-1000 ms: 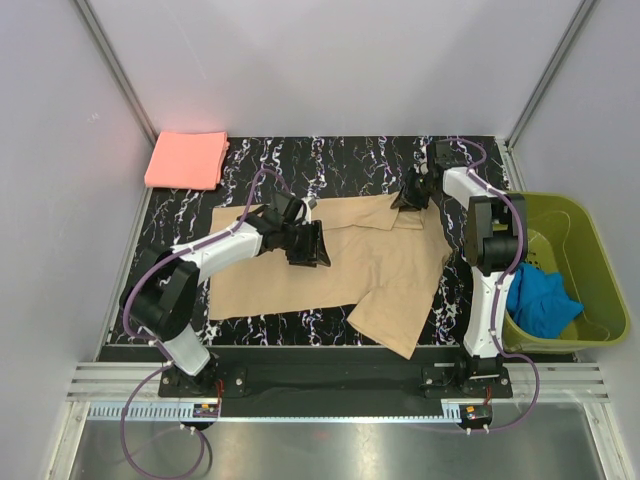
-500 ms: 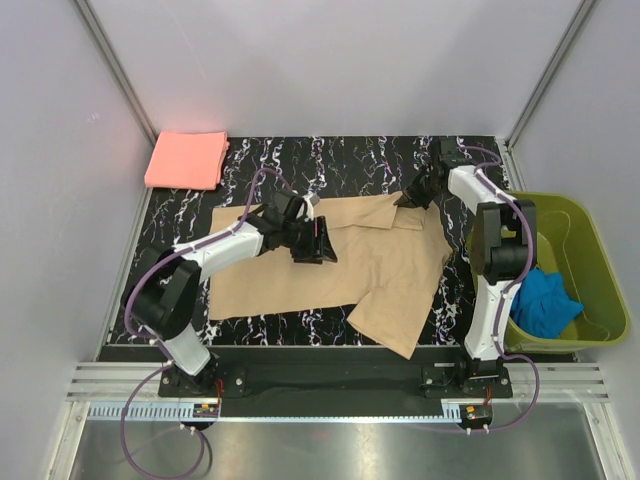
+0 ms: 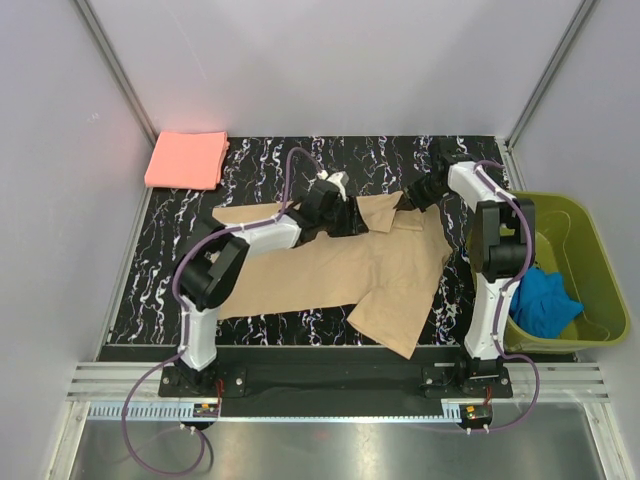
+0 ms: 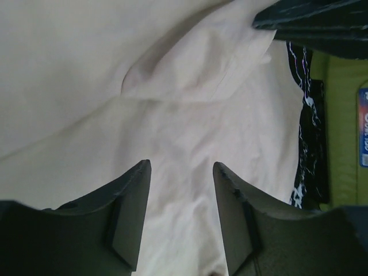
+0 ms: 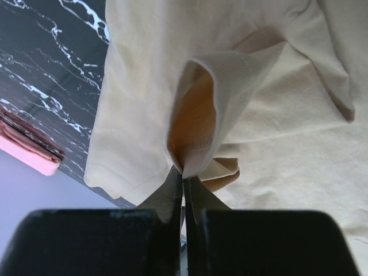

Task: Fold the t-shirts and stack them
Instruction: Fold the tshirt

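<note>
Nearest the arm bases, a broad flap of the tan t-shirt (image 3: pixel 330 275) juts toward the near edge of the black marbled tabletop (image 3: pixel 165 270). The rest of the garment lies spread and rumpled across the middle. Beside the tabletop's right edge stands an olive-green basket (image 3: pixel 592 255) with a blue cloth (image 3: pixel 542 300) bunched in its near end. The left arm (image 3: pixel 250 238) reaches low across the shirt from the left, and the left jaws hang released over its far half, near the collar. In the left wrist view they stand apart with only the tan t-shirt (image 4: pixel 172 126) showing between them, and whether their tips touch it cannot be told. Farther back on the right, the right arm (image 3: pixel 497 235) bends over to the shirt's far right edge. There the right jaws are clenched on a fold of the tan t-shirt (image 5: pixel 201 115). The right wrist view shows that fold pinched between them and raised into a small arch above the rest of the cloth. At the far left corner the salmon-pink t-shirt (image 3: pixel 187 160) lies folded into a neat square, well apart from the tan one.
</note>
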You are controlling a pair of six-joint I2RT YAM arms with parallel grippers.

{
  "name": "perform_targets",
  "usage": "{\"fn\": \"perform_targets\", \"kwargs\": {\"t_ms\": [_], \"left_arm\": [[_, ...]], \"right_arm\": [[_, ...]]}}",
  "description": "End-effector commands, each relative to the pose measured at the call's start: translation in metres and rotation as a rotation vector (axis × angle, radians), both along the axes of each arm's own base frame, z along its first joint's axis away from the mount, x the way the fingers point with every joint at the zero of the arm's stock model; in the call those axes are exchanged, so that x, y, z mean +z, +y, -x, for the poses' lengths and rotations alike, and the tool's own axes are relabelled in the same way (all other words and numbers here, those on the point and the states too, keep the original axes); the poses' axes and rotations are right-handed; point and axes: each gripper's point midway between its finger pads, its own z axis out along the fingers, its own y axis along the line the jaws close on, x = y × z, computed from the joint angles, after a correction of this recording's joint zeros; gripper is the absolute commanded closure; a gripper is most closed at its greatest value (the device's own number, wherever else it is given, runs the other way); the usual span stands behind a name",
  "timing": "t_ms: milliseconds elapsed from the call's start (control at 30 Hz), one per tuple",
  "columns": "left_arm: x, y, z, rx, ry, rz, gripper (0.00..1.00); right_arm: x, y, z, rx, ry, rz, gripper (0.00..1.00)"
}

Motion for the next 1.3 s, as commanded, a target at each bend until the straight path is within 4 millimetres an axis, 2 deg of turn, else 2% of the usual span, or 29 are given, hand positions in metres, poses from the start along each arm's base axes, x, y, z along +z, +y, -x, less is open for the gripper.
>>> {"fn": "perform_targets", "kwargs": {"t_ms": [0,133,167,200,233,300,367,500,600,667,700,767,1033,1267], "left_arm": [[0.036,-0.022,-0.038,0.027,-0.212,0.012,0.49],[0.029,-0.042,-0.033,-0.011,-0.247,-0.066,0.49],[0.036,-0.047,-0.039,-0.006,-0.286,-0.095,0.48],[0.022,-0.046,-0.037,-0.006,-0.267,-0.149,0.48],[0.018,-0.052,-0.032,-0.011,-0.269,-0.179,0.48],[0.019,-0.053,-0.037,0.021,-0.290,-0.227,0.46],[0.016,-0.060,-0.032,0.014,-0.293,-0.228,0.46],[0.019,-0.065,-0.023,-0.035,-0.288,-0.207,0.47],[0.020,-0.068,-0.022,-0.050,-0.310,-0.215,0.37],[0.018,-0.066,-0.032,-0.018,-0.331,-0.259,0.31],[0.013,-0.065,-0.032,-0.013,-0.328,-0.286,0.31],[0.017,-0.069,-0.036,0.003,-0.357,-0.313,0.31],[-0.011,-0.067,-0.044,0.033,-0.353,-0.368,0.36],[-0.013,-0.068,-0.057,0.097,-0.369,-0.366,0.36]], "right_arm": [[-0.001,0.007,-0.006,-0.024,0.032,-0.019,1.00],[-0.001,0.007,-0.011,-0.035,0.031,-0.019,1.00],[0.001,0.011,-0.010,-0.033,0.033,-0.036,1.00],[0.001,0.010,-0.012,-0.039,0.035,-0.044,1.00],[0.002,0.012,-0.012,-0.042,0.036,-0.053,1.00],[0.009,0.016,-0.013,-0.064,0.032,-0.087,1.00],[0.010,0.017,-0.011,-0.088,0.042,-0.103,1.00],[0.015,0.013,-0.002,-0.140,0.057,-0.094,1.00],[0.019,0.010,0.000,-0.168,0.056,-0.087,1.00],[0.021,0.012,-0.001,-0.185,0.057,-0.105,1.00],[0.021,0.012,0.001,-0.189,0.060,-0.106,1.00],[0.022,0.014,0.001,-0.202,0.061,-0.126,1.00],[0.023,0.016,0.005,-0.203,0.079,-0.147,1.00],[0.023,0.018,0.005,-0.198,0.090,-0.162,1.00]]}}
